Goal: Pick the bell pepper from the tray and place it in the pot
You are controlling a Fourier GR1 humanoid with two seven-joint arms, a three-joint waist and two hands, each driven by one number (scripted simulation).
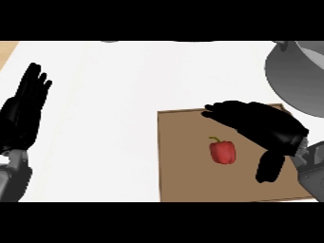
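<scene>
So we've got our right hand (262,126) hovering over the flat brown rectangular tray (185,180), fingers spread and relaxed, holding nothing. The small red bell pepper with its green stem (223,151) is lying on the tray just below and to the thumb side of the palm, in the gap between the fingers above it and the thumb (268,168) hanging down beside it. From this angle we can't tell whether anything is touching it yet; it looks apart.

Our left hand (20,111) is just parked way off on the far side, open with fingers up, resting above the white counter (108,95).

The way we'd do this step: drop the palm so the pepper sits squarely between thumb and fingers before closing, rather than nudging it with the fingertips, since a rounded pepper on a flat tray will probably roll or skid away. Close around the fat middle, not the stem end. The big grey metal pot (311,80) is beyond the hand on its outer side, near the tray's corner, so after lifting it's a short swing, but we'd want to clear the rim.
</scene>
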